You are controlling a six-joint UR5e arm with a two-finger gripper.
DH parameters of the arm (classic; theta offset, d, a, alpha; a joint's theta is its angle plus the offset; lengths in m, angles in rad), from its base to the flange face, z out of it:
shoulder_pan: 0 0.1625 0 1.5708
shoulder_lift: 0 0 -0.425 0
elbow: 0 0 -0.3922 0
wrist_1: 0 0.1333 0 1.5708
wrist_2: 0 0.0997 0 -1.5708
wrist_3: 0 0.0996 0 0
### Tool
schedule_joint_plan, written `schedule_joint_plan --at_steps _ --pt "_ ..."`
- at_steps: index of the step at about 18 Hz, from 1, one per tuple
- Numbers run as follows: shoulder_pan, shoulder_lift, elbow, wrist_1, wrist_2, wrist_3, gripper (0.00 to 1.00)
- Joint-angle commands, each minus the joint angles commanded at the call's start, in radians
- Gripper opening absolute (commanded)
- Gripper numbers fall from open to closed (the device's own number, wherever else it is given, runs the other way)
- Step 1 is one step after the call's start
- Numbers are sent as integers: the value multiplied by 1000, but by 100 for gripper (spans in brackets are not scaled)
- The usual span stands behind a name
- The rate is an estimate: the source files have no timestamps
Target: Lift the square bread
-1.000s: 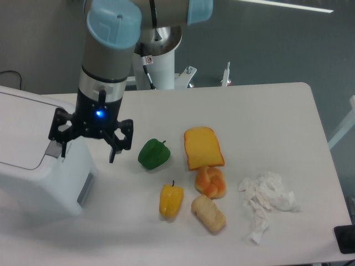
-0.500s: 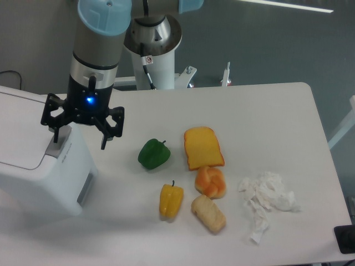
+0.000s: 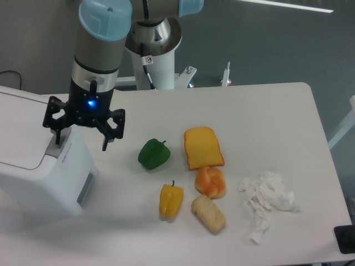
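Note:
The square bread (image 3: 208, 214) is a small pale beige blocky loaf lying near the table's front edge, just right of a yellow pepper (image 3: 171, 200). My gripper (image 3: 81, 144) hangs far to the left, over the edge of a white box, well apart from the bread. Its black fingers (image 3: 105, 142) are spread wide with nothing between them.
A green pepper (image 3: 154, 154), an orange-yellow toast slice (image 3: 203, 147) and a round knotted orange bun (image 3: 211, 182) lie around the bread. Crumpled white tissue (image 3: 267, 198) sits to the right. A white box (image 3: 39, 160) occupies the left side.
The gripper moved left and up toward the white box over the last second, then shifted very slightly down-right in the last half second. The objects have not moved.

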State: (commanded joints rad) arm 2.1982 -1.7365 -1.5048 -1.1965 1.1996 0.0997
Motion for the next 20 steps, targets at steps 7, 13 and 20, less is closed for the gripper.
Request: schedule_joint_plan --at_steps 7,13,20 --pt "2 -6 0 0 6 2 100" --pt "2 -12 0 2 6 2 100" --pt "41 -3 26 2 -5 2 100"
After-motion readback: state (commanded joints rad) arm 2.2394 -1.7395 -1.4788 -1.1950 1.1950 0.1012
